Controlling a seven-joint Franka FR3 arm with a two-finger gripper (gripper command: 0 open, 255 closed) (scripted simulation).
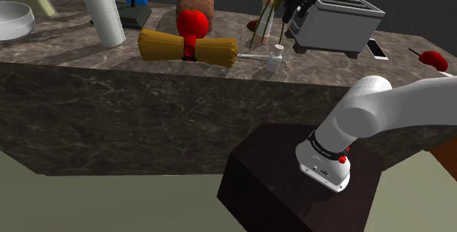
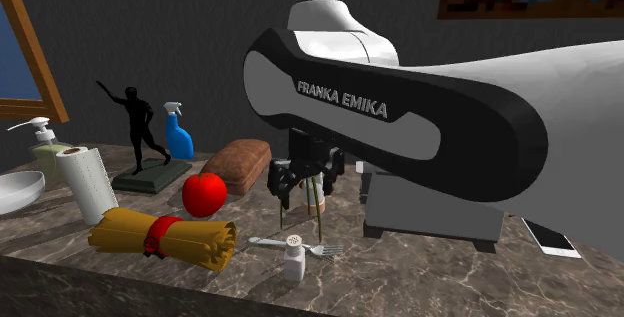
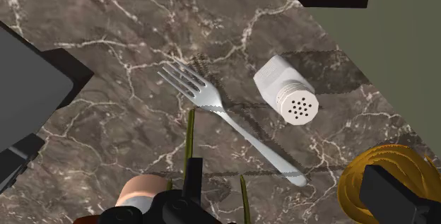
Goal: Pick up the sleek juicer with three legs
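While the juicer [image 1: 266,17] stands on its thin olive legs on the marble counter [image 1: 146,99], no part of the lift is done. Location: just beside the grey toaster [image 1: 340,22], on the shoulder view's left of it, with the fork [image 3: 226,116] and the white shaker [image 3: 286,92] lying near its feet.

Gripper [image 2: 304,187]: set over the juicer's upper part; the legs show below it in the second exterior view. Fingers [image 3: 392,194] stand well apart in the wrist view, with a thin leg rising between them. No contact seen, nothing held.

Judgement: approach about complete. Closing on the body and raising it off the counter remain. The hand hides the body, so grip height cannot be checked. Pasta bundle [image 1: 187,46] and red apple [image 2: 204,194] lie well apart from it.
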